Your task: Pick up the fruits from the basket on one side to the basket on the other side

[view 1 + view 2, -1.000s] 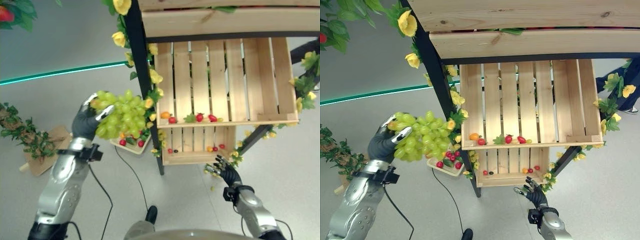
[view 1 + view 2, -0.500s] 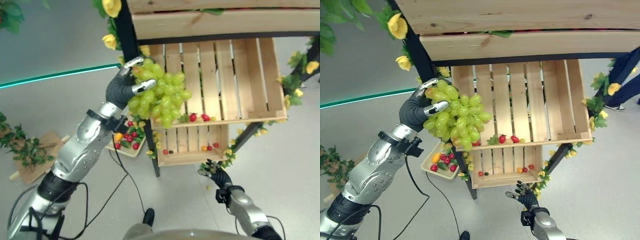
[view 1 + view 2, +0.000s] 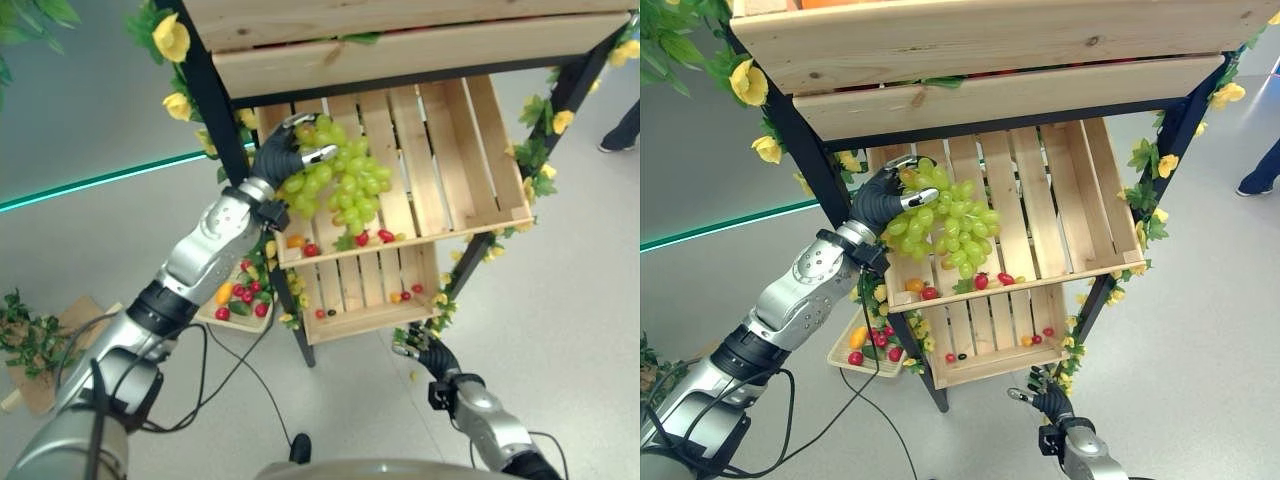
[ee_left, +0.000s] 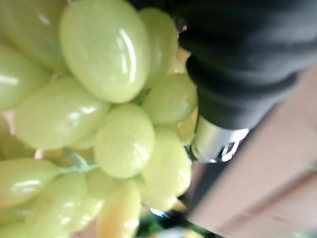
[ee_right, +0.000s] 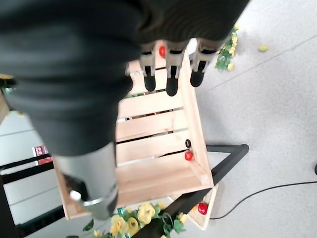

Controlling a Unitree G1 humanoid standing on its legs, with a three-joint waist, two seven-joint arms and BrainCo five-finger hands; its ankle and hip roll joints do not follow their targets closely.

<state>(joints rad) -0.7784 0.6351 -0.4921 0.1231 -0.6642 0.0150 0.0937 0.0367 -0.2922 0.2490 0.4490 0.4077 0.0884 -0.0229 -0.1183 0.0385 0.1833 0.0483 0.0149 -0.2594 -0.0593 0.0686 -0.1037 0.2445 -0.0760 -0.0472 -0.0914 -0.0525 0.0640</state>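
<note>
One bunch of green grapes [image 3: 945, 225] sits in our left hand [image 3: 883, 200], held up over the left part of the middle wooden crate [image 3: 1095, 205] of the flower-trimmed shelf. Our fingers [image 3: 919, 200] and thumb curl round the top of the bunch where the stem end is: one silver finger lies across the upper grapes, another arches over the crown, and the dark palm presses against the bunch's left side. From that grip the grapes spill out to the right and downward, so the bunch's long axis runs slantwise from the hand toward the crate's front lip, its narrower tip lowest and nearest the small fruits [image 3: 980, 281] lying along that front edge, red ones and an orange one among them. In the left wrist view the grapes [image 4: 99, 109] crowd right against the dark ribbed cover, touching it. We cannot tell whether the tip of the bunch touches the crate's slats or hangs just above them. Below, the lower crate [image 3: 985, 345] holds a few scattered red, dark and orange pieces, and a shallow tray [image 3: 845, 345] of red and yellow fruit stands on the floor to the left of the shelf leg. Our right hand [image 3: 425, 350] hangs low near the shelf's front right leg, its fingers straight and slightly spread, holding nothing.
</note>
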